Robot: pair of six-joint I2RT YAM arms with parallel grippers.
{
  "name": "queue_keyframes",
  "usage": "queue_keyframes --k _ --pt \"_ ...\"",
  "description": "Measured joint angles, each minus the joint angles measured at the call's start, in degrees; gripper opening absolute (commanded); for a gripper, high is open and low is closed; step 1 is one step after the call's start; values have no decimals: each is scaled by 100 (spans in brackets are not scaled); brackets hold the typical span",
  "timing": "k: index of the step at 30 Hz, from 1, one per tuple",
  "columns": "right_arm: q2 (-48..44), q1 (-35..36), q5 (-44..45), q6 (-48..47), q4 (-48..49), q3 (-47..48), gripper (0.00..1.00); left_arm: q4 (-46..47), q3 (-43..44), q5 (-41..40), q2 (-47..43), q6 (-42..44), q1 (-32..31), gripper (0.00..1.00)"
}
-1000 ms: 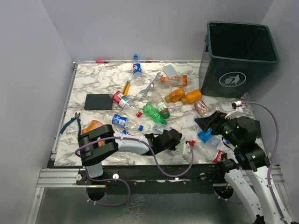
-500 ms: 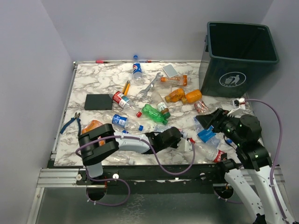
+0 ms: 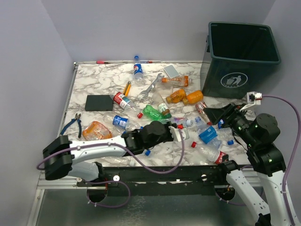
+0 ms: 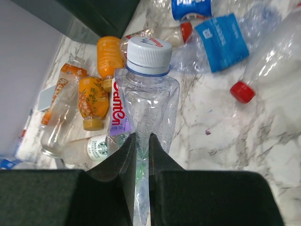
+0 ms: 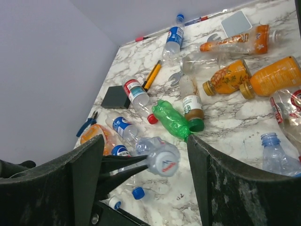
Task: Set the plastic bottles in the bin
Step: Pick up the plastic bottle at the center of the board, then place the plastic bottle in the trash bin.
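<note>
Left wrist view: the left gripper (image 4: 142,139) is clamped on a clear crumpled bottle (image 4: 148,94) with a white cap, its two fingers pinching the flattened lower body so the cap points away from the wrist. From the top camera this arm reaches across the near part of the marble table (image 3: 94,80), and the gripped bottle sits right of centre, well short of the bin (image 3: 235,82), which stands at the far right corner. The right gripper (image 3: 210,115) hangs near the right edge with its fingers spread wide and nothing between them; its own camera looks between them at the white-capped bottle. The other bottles lie scattered across the table: a green one (image 3: 153,114) in the middle, two orange ones (image 3: 184,96) side by side near the bin, and one with a blue label (image 3: 137,69) at the far edge. A wrench (image 3: 150,87), a black block (image 3: 99,102) and blue-handled pliers (image 3: 71,123) lie among them
</note>
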Motion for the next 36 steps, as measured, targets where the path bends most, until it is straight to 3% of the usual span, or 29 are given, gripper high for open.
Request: queue_keyframes --k 5,13,19,25,30,36 --pt "-17 0 -317 105 348 -321 77 483 -916 63 -1137 -1353 17 0" --pt "525 4 -1423 236 1110 -501 80 1884 -2614 310 -2509 -4376 157 0" --pt "1344 109 -1617 20 1384 -131 80 2535 -2820 291 -2964 -5775 188 0" --pt "2273 713 -1102 -356 1434 704 78 2824 -2896 0 -3458 -6354 199 0" --pt "2835 1759 -164 -739 1377 1473 82 2771 -3112 -389 -3971 -6417 214 0" --pt "2647 1978 -79 -616 1685 955 85 2402 -3145 -767 -4476 -6413 236 0"
